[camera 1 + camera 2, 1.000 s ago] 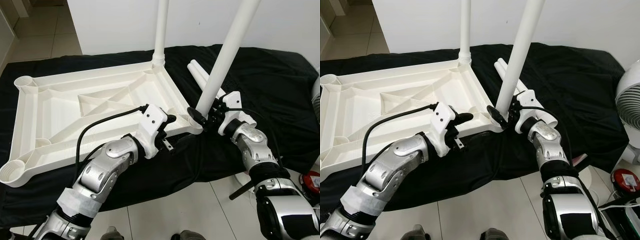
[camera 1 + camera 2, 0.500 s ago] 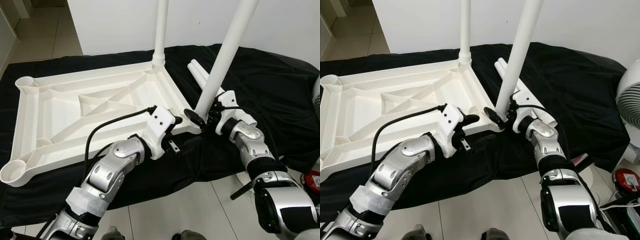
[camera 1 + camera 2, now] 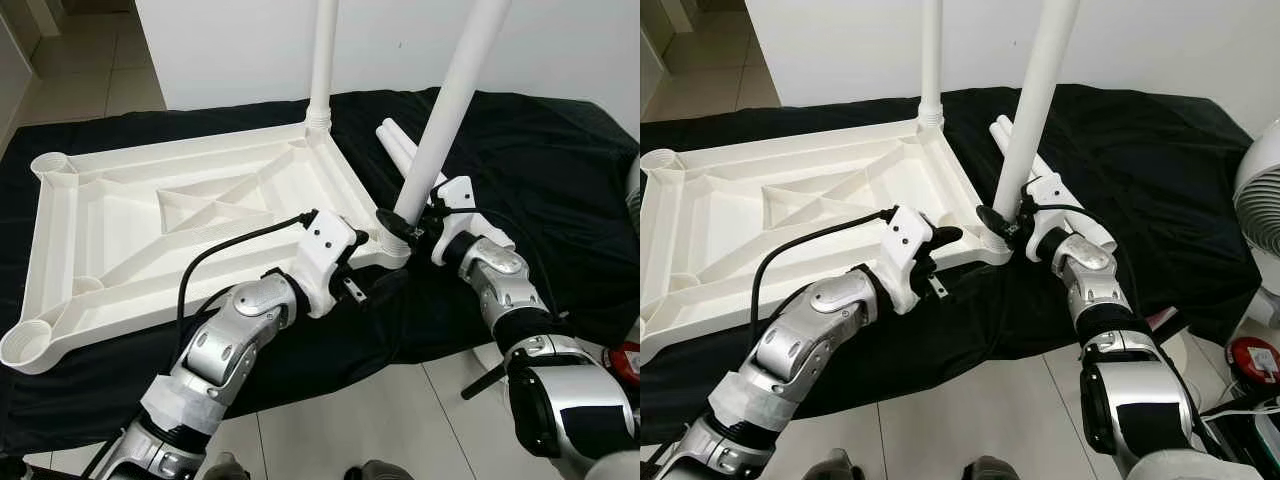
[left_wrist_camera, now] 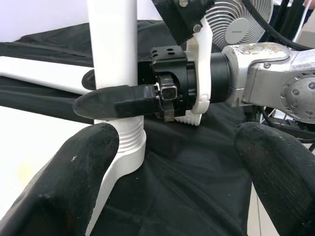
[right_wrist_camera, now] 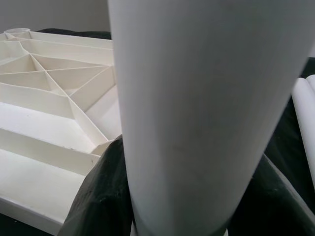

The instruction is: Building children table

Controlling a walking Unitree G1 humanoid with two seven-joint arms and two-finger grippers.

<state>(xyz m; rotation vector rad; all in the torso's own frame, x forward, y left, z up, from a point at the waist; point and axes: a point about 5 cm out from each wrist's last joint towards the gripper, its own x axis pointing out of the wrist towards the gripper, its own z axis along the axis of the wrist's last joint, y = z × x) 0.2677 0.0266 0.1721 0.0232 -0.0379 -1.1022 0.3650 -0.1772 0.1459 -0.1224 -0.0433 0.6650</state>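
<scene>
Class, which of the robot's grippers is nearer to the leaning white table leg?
The right gripper: it is shut on the leaning table leg near its base. The left gripper is open, beside the tabletop corner.

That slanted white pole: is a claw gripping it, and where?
Yes. The right claw grips the white pole near its lower end, just above the tabletop's corner socket. The left claw is open, holding nothing.
</scene>
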